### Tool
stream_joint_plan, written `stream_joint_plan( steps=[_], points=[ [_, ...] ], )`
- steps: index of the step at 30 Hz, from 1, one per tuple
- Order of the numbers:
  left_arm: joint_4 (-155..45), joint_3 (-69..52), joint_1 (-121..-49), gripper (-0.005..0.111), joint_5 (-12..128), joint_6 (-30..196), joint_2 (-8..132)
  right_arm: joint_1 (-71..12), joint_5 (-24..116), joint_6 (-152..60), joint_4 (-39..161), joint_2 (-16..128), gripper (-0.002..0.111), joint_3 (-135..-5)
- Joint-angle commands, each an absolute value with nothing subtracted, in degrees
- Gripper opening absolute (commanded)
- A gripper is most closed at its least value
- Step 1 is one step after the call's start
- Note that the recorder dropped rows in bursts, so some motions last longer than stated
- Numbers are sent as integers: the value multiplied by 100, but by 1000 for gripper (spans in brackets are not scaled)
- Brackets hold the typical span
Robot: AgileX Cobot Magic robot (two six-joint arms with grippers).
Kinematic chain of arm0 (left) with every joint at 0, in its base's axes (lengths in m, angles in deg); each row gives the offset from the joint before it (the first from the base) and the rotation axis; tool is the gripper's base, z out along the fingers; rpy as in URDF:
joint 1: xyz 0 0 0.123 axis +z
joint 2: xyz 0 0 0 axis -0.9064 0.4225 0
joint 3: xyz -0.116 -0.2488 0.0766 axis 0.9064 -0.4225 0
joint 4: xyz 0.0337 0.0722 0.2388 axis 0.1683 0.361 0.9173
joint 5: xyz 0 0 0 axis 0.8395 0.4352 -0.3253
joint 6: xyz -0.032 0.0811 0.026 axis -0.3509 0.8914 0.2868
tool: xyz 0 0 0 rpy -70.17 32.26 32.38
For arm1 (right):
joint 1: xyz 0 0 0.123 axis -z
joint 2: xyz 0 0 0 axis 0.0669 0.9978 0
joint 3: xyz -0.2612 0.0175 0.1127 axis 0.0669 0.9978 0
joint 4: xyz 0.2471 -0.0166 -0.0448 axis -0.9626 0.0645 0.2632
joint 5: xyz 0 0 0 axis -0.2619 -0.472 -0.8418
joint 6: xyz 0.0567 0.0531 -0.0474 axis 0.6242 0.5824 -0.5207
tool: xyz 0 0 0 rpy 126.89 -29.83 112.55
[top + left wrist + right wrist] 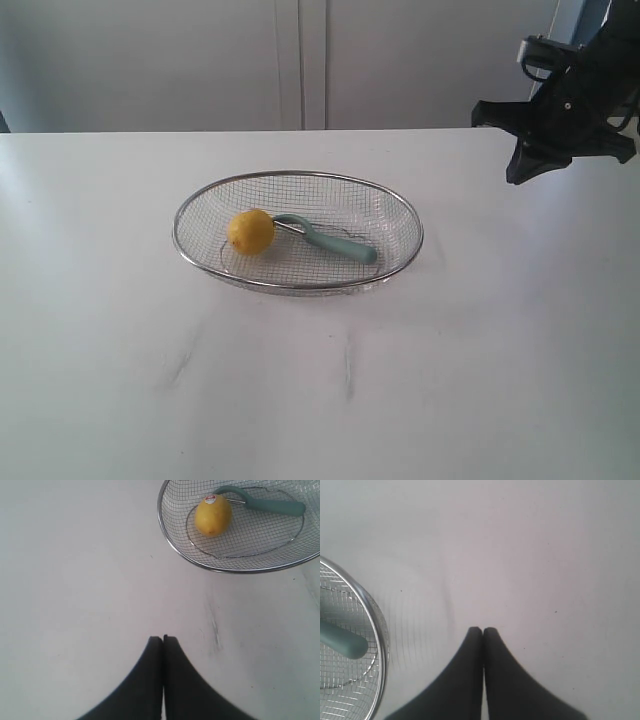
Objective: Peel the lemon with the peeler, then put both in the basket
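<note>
Out on the white counter (450,380), the wire basket (300,173) holds both pieces: the lemon (250,231) sits toward its left side and the teal peeler (340,244) lies just beside it, curved head against the fruit, handle pointing away to the right. Near the basket, the left hand (163,639) hangs over bare counter, closed all the way and gripping nothing. On the basket's other side, the right hand (483,630) hovers up off the counter, likewise fully closed and empty.

Open table (100,350) all round the basket (300,287), which is clear from above. Inside, lemon (250,231) crowds peeler (335,243) head; handle end free.
</note>
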State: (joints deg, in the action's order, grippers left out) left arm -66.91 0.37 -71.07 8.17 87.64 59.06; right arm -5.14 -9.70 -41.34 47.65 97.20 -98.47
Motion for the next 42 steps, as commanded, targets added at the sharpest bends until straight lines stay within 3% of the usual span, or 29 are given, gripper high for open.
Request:
stream_joint_plan(
  steps=[1, 6, 16, 20, 28, 42],
  points=[
    [-6649, -84, -7083, 0, 821, 8802, 5824, -484, -958, -4148, 4760, 9641, 0, -9832],
    [-6611, -582, -7008, 0, 994, 8802, 5330, -484, -958, -4148, 4760, 9641, 0, -9832],
    [-6447, -2487, -6106, 0, 2193, 8742, 3525, -484, -958, -4148, 4760, 9641, 0, -9832],
    [-6314, -3956, -6106, 0, 3507, 8752, 2256, -484, -944, -4148, 4760, 9641, 0, -9832],
    [-6367, -5467, -6116, 0, 3773, 8739, 951, -484, -944, -4148, 4760, 9641, 0, -9832],
    [-6274, -6332, -6576, 0, 4079, 8911, -779, -484, -944, -4148, 4760, 9641, 0, -9832]
  ],
)
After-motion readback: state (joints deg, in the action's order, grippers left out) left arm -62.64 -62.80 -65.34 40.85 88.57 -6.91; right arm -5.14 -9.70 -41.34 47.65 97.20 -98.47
